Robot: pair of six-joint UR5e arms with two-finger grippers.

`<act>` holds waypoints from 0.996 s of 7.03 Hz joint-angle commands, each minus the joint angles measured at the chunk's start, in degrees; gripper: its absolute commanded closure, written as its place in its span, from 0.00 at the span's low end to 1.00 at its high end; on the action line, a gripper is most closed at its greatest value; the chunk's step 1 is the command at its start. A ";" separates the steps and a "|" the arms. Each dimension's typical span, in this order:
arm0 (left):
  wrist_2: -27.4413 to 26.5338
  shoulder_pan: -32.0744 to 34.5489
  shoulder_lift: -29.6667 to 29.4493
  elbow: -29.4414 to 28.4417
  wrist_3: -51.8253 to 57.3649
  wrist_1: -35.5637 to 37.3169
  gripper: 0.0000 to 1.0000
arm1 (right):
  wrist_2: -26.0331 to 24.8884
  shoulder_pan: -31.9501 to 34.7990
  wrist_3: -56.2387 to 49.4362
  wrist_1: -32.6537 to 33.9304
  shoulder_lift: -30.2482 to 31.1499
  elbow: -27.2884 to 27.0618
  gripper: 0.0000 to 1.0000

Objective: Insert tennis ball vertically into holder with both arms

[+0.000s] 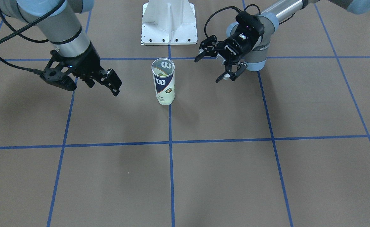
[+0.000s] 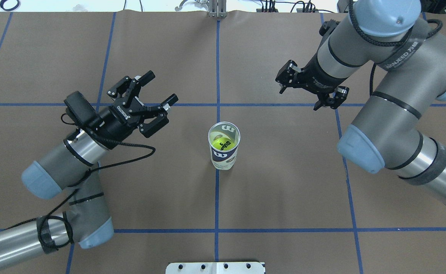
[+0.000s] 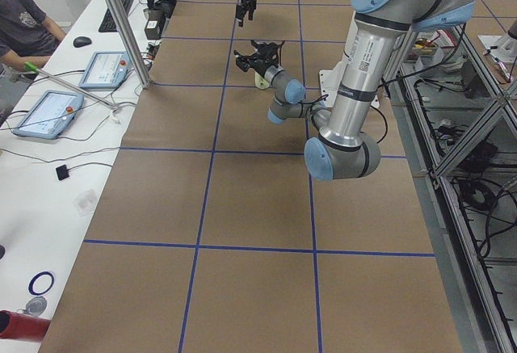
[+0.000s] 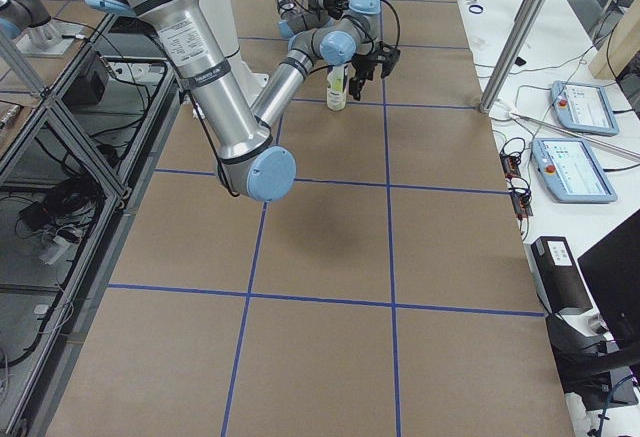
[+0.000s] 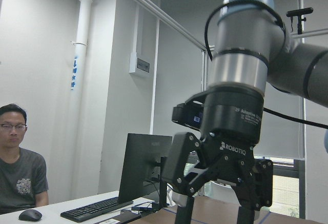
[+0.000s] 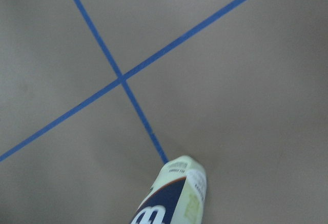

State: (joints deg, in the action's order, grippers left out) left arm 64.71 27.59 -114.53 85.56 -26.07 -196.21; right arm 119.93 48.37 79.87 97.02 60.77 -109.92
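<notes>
The holder (image 1: 163, 80) stands upright at the table's middle on a blue line; it also shows in the overhead view (image 2: 225, 158). The tennis ball (image 2: 223, 143) lies inside it, seen through the open top. My left gripper (image 2: 161, 88) is open and empty, to the holder's left and apart from it; it also shows in the front-facing view (image 1: 208, 70). My right gripper (image 2: 302, 94) is open and empty, beyond the holder to its right and pointing down. The left wrist view shows its jaws spread (image 5: 215, 218). The right wrist view shows mostly table and part of the holder.
The white pedestal base (image 1: 168, 22) stands at the robot's edge of the table. Blue tape lines grid the brown table (image 2: 284, 190). An operator (image 3: 20, 22) sits at a side table with tablets, beyond the far edge.
</notes>
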 commanded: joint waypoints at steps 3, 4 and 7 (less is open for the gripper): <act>20.43 17.53 1.58 -3.30 -19.41 32.28 0.29 | -0.05 12.43 -25.94 -0.08 5.58 7.85 0.01; 32.81 25.15 1.59 -3.21 -20.16 38.73 0.29 | -0.13 14.37 -28.95 -0.34 5.67 9.53 0.01; 63.53 43.37 2.20 -3.82 -14.58 58.97 0.15 | 0.48 20.52 -38.70 -12.69 11.35 17.18 0.01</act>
State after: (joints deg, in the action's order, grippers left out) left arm 116.76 63.92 -112.78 82.05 -44.06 -144.46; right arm 120.07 66.39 45.19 89.67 69.09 -95.46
